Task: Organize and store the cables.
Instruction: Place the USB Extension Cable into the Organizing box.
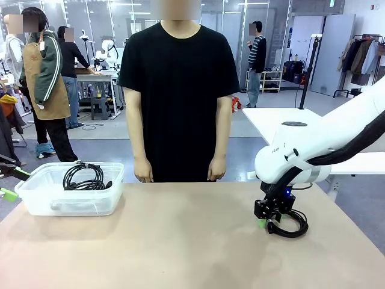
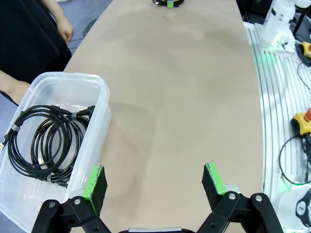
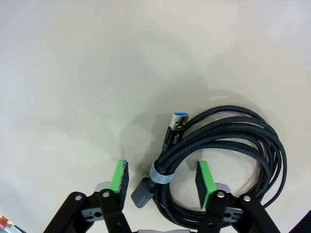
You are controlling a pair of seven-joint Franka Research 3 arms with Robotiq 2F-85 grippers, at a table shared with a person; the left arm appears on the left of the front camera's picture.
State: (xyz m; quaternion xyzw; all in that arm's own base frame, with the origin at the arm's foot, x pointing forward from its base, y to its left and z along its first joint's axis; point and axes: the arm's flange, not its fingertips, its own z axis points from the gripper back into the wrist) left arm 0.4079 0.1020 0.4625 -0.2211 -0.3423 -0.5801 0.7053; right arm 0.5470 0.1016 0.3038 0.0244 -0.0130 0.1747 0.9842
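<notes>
Green pads of the right gripper [image 3: 161,182] stand open on both sides of the banded part of a coiled cable [image 3: 228,155] on the worktop [image 1: 180,241]; I judge the pick-up is starting, and closing comes next. Two cables lie in the clear bin [image 2: 104,107]. The left gripper [image 2: 155,187] is open, empty. The coil's near edge is in view.

The right arm [image 1: 319,144] is reaching down to the table, its gripper [image 3: 162,180] standing with jaws spread apart. The left gripper [image 2: 155,182] is hovering with jaws wide apart. The person's hands [image 1: 143,170] are hanging at their sides.
</notes>
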